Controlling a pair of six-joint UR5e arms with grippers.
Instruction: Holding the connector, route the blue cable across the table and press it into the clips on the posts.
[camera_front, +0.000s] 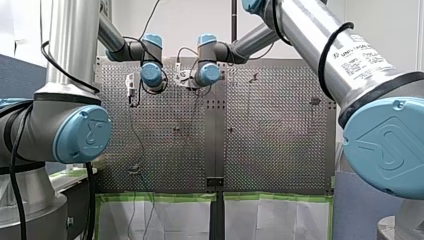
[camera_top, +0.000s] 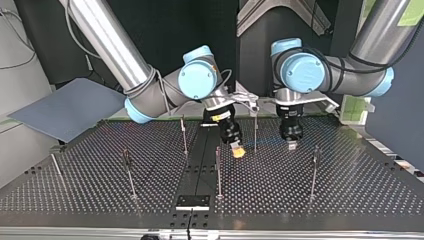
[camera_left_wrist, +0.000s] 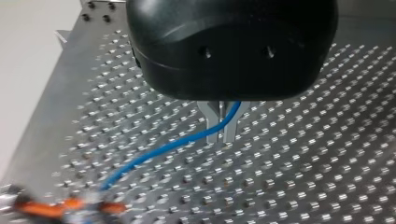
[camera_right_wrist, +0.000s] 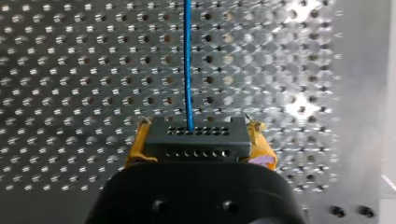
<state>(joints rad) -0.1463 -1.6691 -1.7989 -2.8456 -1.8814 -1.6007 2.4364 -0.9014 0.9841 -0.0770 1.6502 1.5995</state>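
Right wrist view: the black connector (camera_right_wrist: 196, 140) is seen clamped in the right jaws, between yellow pads (camera_right_wrist: 262, 150), the blue cable (camera_right_wrist: 187, 60) running ahead over the desk (camera_right_wrist: 70, 93). Only in the left wrist view is it seen pinched in the left jaws. From the front, it is hardly made out.

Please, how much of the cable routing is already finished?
Done: my right gripper grips the connector between its yellow pads, and my left gripper is shut on the blue cable. In hand: both hang low over the table among the posts. Left: no post appears to carry the cable yet, so all clipping remains.
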